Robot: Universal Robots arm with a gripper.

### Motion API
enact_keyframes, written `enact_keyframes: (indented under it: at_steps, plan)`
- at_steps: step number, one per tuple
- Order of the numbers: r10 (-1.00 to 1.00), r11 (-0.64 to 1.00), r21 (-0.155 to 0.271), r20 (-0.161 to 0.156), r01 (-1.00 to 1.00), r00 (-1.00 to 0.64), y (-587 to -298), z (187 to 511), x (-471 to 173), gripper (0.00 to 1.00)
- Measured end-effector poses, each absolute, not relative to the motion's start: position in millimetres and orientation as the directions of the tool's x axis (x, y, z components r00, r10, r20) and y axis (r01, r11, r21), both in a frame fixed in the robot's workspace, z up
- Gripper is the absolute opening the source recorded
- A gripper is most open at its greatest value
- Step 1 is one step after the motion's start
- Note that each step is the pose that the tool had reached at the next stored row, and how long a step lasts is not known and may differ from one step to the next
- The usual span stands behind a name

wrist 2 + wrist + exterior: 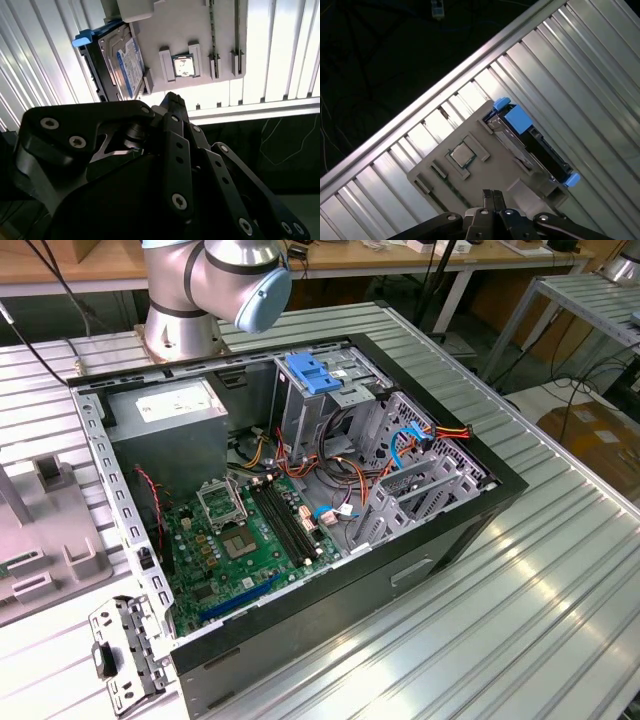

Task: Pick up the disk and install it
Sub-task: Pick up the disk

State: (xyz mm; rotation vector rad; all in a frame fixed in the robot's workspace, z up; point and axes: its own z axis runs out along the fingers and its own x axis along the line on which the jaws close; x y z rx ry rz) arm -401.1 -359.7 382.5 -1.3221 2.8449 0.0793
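Observation:
The disk (122, 65) stands on its edge in a slot of a grey fixture plate (200, 30), its white and blue label facing sideways and light-blue rails at its ends. In the first wrist view the disk (535, 145) sits at the far side of the same plate (485, 135). My gripper (172, 102) hangs above the plate, apart from the disk, with its black fingers pressed together and nothing between them. The first wrist view shows the gripper (492, 196) over the plate's near edge.
A square processor chip (182, 65) lies in a recess of the plate. In the exterior view an open computer case (440, 530) lies on the ribbed metal table, with a grey power supply (165, 410), a drive cage under a blue bracket (315, 375) and a green motherboard (240, 540).

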Motion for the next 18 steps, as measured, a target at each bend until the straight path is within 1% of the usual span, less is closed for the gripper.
enact_keyframes:
  at_steps: [18]
  plan:
    - [-0.84,0.541,0.044,-0.024,-0.84,-0.542,-359.7,382.5,-400.9,0.11]
